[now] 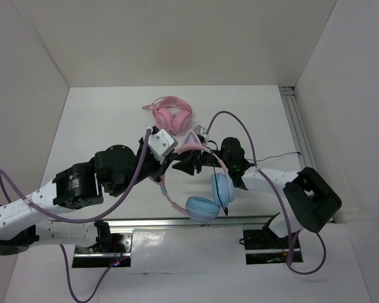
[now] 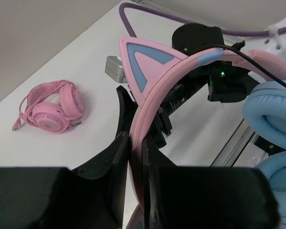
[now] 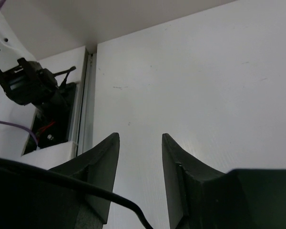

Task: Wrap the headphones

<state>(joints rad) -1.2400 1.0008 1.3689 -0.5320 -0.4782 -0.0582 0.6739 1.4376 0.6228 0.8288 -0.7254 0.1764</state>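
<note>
Left hand is clamping the headband, steadying the headphones at the near centre of the desk, while right hand, fingers apart and empty, is hovering beside the cable, presumably to wind it.

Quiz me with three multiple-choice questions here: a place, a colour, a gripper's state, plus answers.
1. Where do the all-pink headphones lie? A. On the table, at its far side. B. Against the back wall. C. Under the left arm.
2. Ear cups of the cat-ear headphones are? A. Black. B. Light blue. C. White.
3. The left gripper is? A. Open, empty. B. Shut on the pink headband. C. Shut on an ear cup.
Answers: A, they rest on its far part; B, both cups show light blue; B, its fingers pinch the headband.
</note>
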